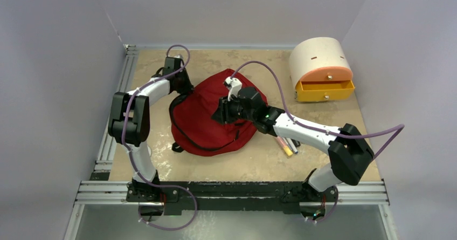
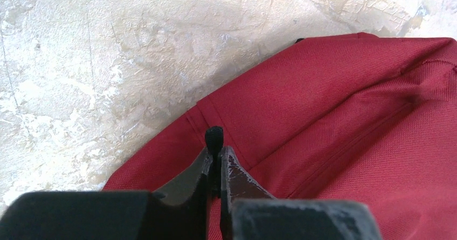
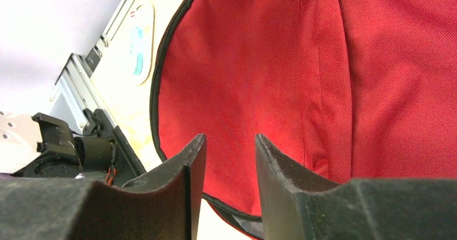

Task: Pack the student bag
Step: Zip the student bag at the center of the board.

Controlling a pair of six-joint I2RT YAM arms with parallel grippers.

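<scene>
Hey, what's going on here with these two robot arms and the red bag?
Two arms are working on the dark red fabric backpack lying on the table. The left gripper is shut on a small black tab at the bag's edge, likely a zipper pull. The right gripper hovers open over the red fabric, holding nothing. A few thin pens lie off to the bag's right, outside it.

The dark red student bag (image 1: 205, 127) lies on the table (image 1: 258, 164), the left end effector (image 1: 183, 86) at its far left edge, the right end effector (image 1: 219, 114) over its middle, a cream-and-orange drawer box (image 1: 322, 70) well to its right, pens (image 1: 285, 145) near its right side.
</scene>
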